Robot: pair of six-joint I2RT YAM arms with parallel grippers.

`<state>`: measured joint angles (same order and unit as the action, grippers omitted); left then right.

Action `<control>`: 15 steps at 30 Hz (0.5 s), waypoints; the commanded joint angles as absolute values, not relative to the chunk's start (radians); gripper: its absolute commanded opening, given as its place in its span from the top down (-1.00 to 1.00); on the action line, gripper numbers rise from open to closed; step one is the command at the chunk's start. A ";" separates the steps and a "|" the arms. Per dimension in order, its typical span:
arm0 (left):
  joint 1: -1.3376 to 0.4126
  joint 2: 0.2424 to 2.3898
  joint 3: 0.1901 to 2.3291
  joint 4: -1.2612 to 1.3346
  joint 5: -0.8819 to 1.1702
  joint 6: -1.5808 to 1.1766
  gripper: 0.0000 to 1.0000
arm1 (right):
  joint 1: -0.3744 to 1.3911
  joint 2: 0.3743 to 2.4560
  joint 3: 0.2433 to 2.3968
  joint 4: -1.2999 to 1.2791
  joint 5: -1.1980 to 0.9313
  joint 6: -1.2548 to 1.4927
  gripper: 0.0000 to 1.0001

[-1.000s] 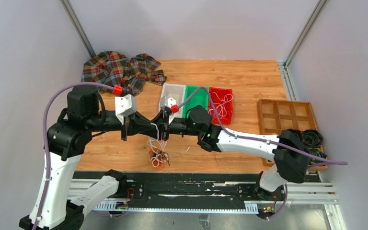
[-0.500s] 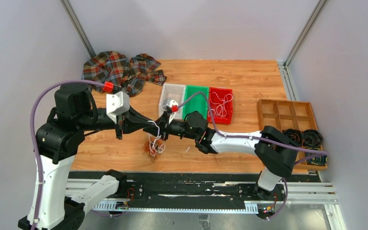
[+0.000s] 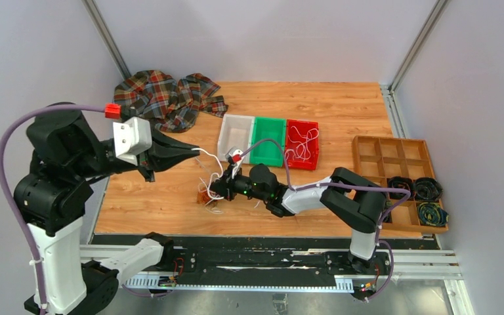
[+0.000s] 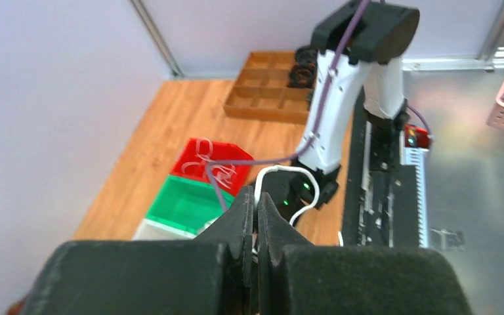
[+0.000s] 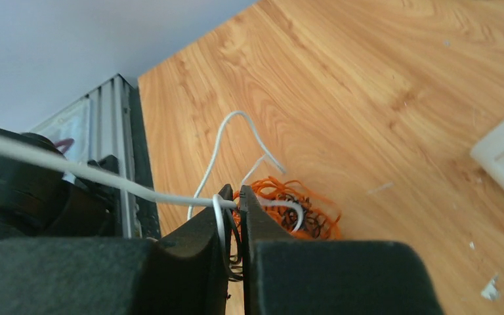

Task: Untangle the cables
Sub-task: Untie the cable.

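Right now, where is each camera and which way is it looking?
Top: high behind the robot, looking down at the table; left arm, right arm, left gripper and right gripper show.
Left wrist: up on the left arm, facing right and down over the bins; its fingers and the right arm show.
Right wrist: low over the table, facing the tangle; its fingers show.
Shared: all three see the white cable stretched between the grippers.

The light wooden table (image 3: 341,111) carries a crumpled plaid cloth (image 3: 164,98) at its far left corner. Mid-table, a white plastic bin (image 3: 236,125), a green plastic bin (image 3: 270,131) and a red plastic bin (image 3: 303,122) stand in a row. A wooden compartment tray (image 3: 379,157) lies at the right edge, and thin orange, white and black cables (image 3: 207,197) lie tangled near the front.
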<state>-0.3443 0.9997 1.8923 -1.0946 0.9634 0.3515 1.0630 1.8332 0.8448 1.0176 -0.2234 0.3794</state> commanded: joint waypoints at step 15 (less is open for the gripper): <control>-0.350 1.047 2.107 -0.402 0.705 0.076 0.99 | 1.046 1.888 0.765 0.984 -0.071 0.378 0.76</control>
<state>-0.3447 1.0706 2.0888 -0.7166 0.8162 0.1680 1.0618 1.8648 0.7994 1.0290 -0.1249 0.3824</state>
